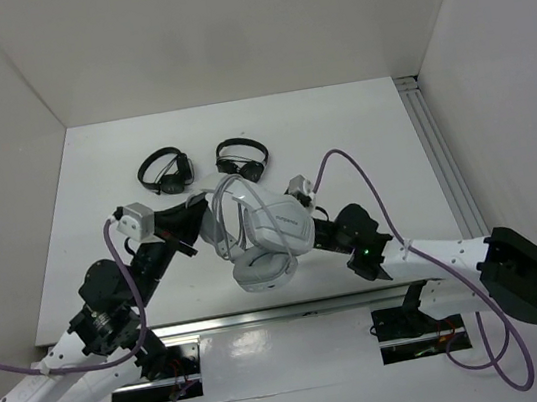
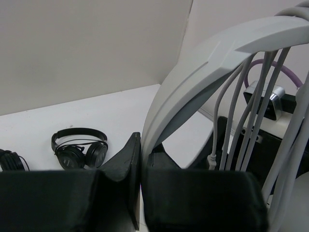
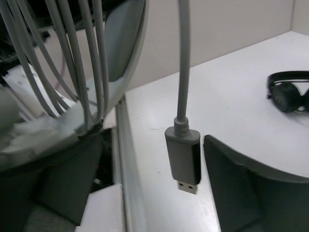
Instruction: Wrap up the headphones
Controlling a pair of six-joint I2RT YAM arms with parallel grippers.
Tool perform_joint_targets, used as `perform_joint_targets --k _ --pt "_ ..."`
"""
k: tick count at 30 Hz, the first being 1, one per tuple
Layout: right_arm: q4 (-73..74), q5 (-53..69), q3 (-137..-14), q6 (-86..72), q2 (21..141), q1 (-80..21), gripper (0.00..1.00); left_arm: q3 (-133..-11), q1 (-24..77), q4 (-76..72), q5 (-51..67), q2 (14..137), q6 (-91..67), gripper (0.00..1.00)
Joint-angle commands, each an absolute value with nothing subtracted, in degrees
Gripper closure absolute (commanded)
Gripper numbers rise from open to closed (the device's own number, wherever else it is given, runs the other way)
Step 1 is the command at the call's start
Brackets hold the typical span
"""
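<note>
Over the middle of the table (image 1: 360,137), the left jaws clench the wide headband of the headphones (image 1: 262,227), with the cable (image 2: 231,121) looped round it. Close by the right jaws stand released, the USB plug (image 3: 184,157) dangling between them (touching neither). Best next: regrip near the plug and tuck it under a loop without slackening the coils.

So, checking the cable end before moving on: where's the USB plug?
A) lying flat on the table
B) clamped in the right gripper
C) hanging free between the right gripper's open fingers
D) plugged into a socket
C: the plug dangles from its cable, touching neither finger of the open right gripper.
</note>
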State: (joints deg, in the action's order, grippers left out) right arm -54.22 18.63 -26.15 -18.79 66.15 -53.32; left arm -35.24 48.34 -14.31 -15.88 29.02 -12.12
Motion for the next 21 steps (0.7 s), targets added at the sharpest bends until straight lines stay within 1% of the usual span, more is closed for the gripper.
perform_joint_targets --k 1,9,15,16,21 --pt "-55.82 18.02 -25.84 -17.06 67.23 -54.4 0.0 -38.23 48.25 -20.21 -18.02 28.04 -14.33 1.0" --pt "-53.7 13.45 -21.02 -16.0 66.62 -56.16 0.0 -39.29 48.25 -16.88 -23.64 27.51 -14.33 1.0" --pt "-52.92 11.6 -19.69 -15.38 66.09 -56.16 0.0 -40.42 48.25 -15.73 -25.22 26.99 -14.33 1.0" --pt "-52.39 9.69 -19.69 -15.38 66.09 -56.16 0.0 -40.43 48.25 -15.21 -25.75 26.98 -14.33 1.0" --pt "-54.4 5.9 -14.78 -16.0 66.09 -56.16 0.0 -39.82 48.25 -14.59 -27.59 24.35 -14.33 1.0"
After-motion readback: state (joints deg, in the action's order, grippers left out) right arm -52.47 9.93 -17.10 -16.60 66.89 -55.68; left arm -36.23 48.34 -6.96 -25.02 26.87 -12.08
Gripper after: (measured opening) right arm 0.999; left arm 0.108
